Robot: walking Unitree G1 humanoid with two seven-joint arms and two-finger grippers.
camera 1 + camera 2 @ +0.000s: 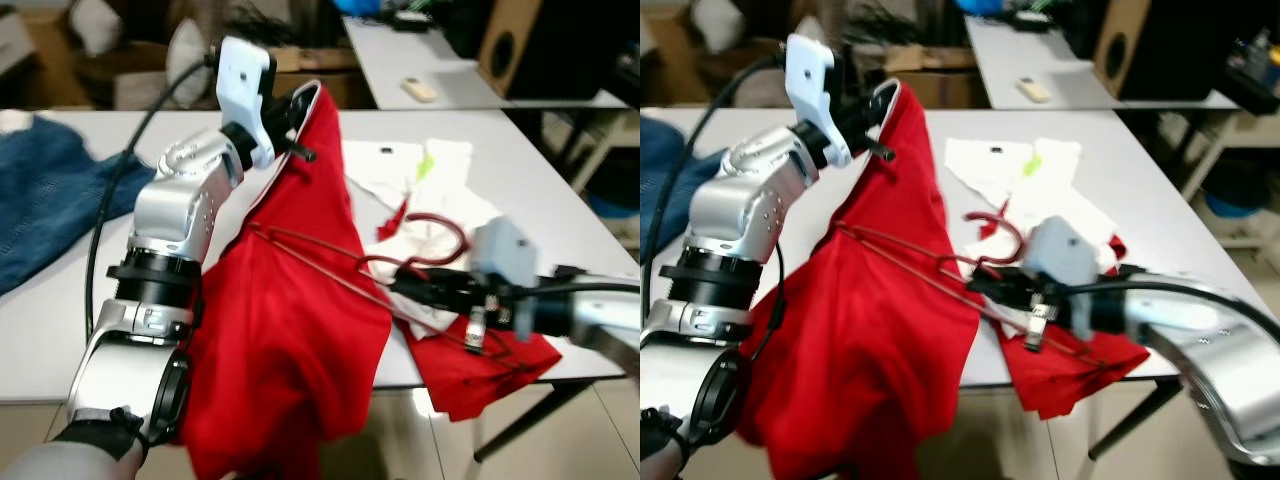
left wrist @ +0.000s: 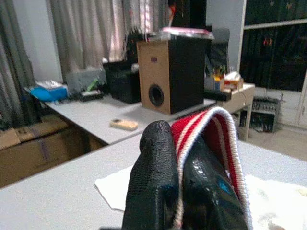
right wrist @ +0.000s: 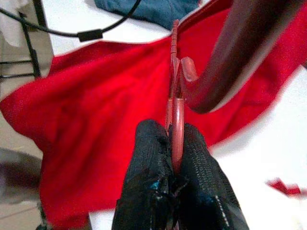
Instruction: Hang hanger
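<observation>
Fingers of our left gripper point(image 2: 180, 189) are pinched on the striped collar point(image 2: 218, 132) of the red shirt point(image 1: 285, 330), holding it up above the white table point(image 1: 60, 310) so the cloth drapes below them. Our right gripper point(image 3: 175, 184) is clamped on the red hanger point(image 1: 400, 262), its hook curling just beyond the fingertips and one thin arm reaching from them across the outside of the shirt. White cloth point(image 1: 400, 170) lies past the hanger.
</observation>
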